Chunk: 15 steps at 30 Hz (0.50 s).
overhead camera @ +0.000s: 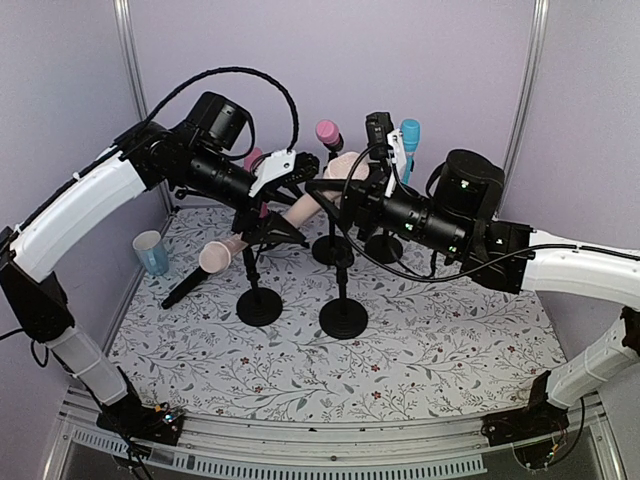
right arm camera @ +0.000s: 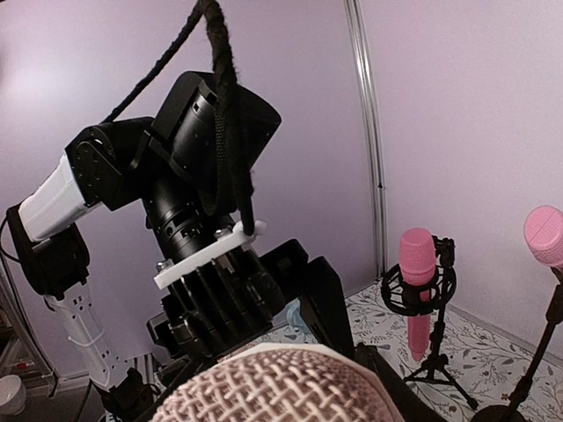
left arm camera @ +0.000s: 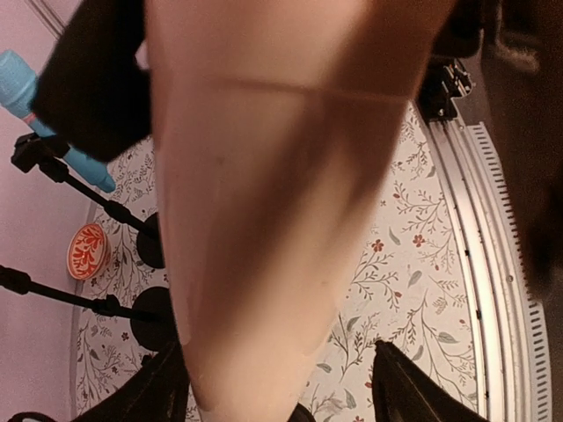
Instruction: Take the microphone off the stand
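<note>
A pale beige microphone [overhead camera: 308,205] hangs tilted above the middle of the mat, its mesh head [overhead camera: 350,166] up and to the right. My right gripper [overhead camera: 347,183] is shut on that head, which fills the bottom of the right wrist view [right arm camera: 281,387]. My left gripper [overhead camera: 298,188] is open around the handle. In the left wrist view the handle [left arm camera: 255,220] fills the frame, with a gap showing between it and the right finger [left arm camera: 405,387]. A black stand [overhead camera: 343,315] rises just below the microphone. Whether its clip still holds the microphone is hidden.
A second beige microphone [overhead camera: 215,258] lies tilted on a stand [overhead camera: 259,306] at the left. Pink microphones [overhead camera: 327,132] [right arm camera: 417,264] and a blue one [overhead camera: 410,135] stand on stands at the back. A blue-and-white cup [overhead camera: 151,252] is at the far left. A red patterned disc [left arm camera: 87,251] lies by the wall.
</note>
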Available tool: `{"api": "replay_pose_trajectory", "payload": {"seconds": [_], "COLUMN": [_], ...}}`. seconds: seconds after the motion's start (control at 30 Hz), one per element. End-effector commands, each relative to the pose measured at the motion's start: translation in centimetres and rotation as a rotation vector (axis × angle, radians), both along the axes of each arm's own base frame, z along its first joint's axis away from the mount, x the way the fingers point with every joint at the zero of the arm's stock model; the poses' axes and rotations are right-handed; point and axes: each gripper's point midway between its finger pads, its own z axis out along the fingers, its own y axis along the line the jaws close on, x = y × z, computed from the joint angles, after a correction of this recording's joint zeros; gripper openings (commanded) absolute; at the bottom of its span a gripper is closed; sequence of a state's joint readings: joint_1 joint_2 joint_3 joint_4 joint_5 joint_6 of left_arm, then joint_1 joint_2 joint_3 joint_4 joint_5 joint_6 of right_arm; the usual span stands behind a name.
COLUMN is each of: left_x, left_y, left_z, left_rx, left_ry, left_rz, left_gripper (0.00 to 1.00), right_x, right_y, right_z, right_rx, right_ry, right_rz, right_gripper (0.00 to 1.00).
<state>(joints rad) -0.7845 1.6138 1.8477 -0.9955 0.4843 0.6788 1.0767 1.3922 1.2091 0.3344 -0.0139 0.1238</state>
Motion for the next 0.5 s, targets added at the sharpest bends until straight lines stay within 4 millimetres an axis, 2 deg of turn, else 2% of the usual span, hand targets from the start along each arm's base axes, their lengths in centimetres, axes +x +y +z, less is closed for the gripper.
{"api": "replay_pose_trajectory", "payload": {"seconds": [0.0, 0.13, 0.2, 0.3, 0.37, 0.4, 0.43, 0.47], "left_x": [-1.7, -1.3, -0.8, -0.1, 0.5, 1.1, 1.6, 2.1], "left_y": [1.5, 1.9, 1.8, 1.7, 1.7, 1.7, 1.9, 2.1], "left_z": [2.2, 1.8, 2.1, 2.9, 2.9, 2.9, 3.3, 3.8], "left_rx": [-0.030, -0.025, -0.033, -0.082, -0.096, -0.100, -0.110, -0.122], "left_ry": [-0.017, -0.008, -0.020, -0.004, 0.002, -0.006, -0.021, -0.032], "left_rz": [-0.020, -0.007, 0.001, 0.003, 0.006, 0.018, 0.034, 0.048], "left_gripper": [0.71, 0.70, 0.63, 0.41, 0.16, 0.05, 0.00, 0.00], "right_x": [-1.1, -1.7, -2.1, -2.1, -1.8, -1.6, -1.5, -1.3], "right_y": [-0.2, 0.1, 0.5, 0.5, 0.5, 0.4, 0.5, 0.4], "right_z": [5.2, 7.0, 7.7, 8.2, 8.1, 8.0, 7.8, 7.7], "right_rx": [0.183, 0.248, 0.258, 0.266, 0.264, 0.262, 0.257, 0.252], "right_ry": [-0.046, -0.073, -0.082, -0.077, -0.069, -0.063, -0.056, -0.051], "right_rz": [0.074, 0.124, 0.150, 0.153, 0.140, 0.129, 0.121, 0.111], "right_gripper": [0.00, 0.00, 0.00, 0.00, 0.00, 0.03, 0.13, 0.20]}}
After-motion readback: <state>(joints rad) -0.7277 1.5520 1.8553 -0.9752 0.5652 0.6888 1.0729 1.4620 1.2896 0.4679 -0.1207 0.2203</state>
